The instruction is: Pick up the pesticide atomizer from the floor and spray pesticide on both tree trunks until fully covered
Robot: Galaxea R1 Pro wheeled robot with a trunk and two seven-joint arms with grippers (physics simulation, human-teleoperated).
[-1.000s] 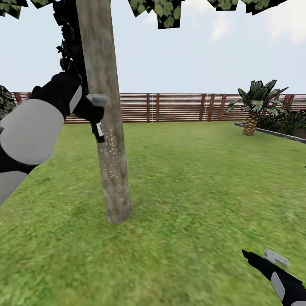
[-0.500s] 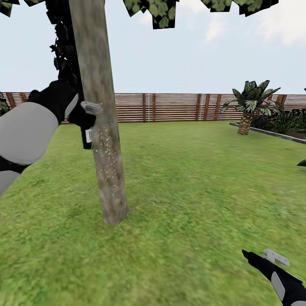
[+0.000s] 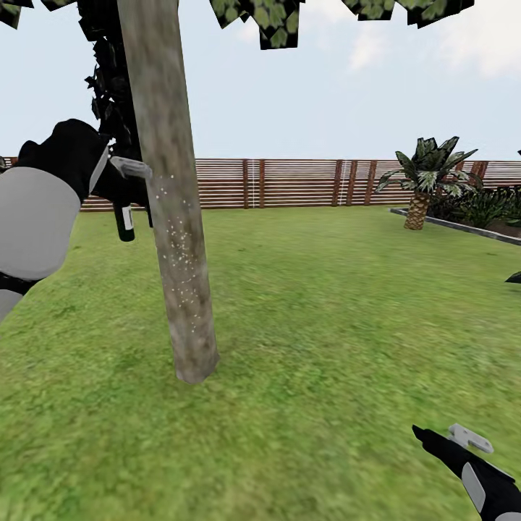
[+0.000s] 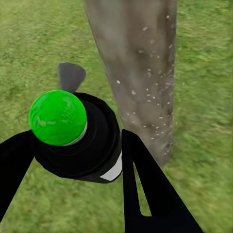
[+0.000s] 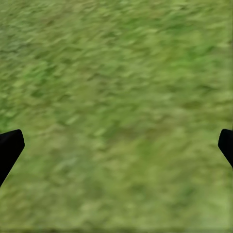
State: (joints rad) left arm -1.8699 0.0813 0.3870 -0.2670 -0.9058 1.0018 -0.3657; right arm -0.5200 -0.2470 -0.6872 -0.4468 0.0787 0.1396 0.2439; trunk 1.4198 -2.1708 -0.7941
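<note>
Left fingers (image 4: 77,160) shifted left, clamped on pesticide atomizer (image 3: 126,221), beside speckled tree trunk (image 3: 170,217), right fingers (image 5: 116,145) spread empty

The left gripper (image 3: 129,189) now sits further to the robot's left and slightly higher than a second ago, carrying the pesticide atomizer (image 3: 125,221) off the face of the tree trunk (image 3: 174,217) to just beside its left edge. The speckle of pale spray dots on the bark reaches higher up.
</note>
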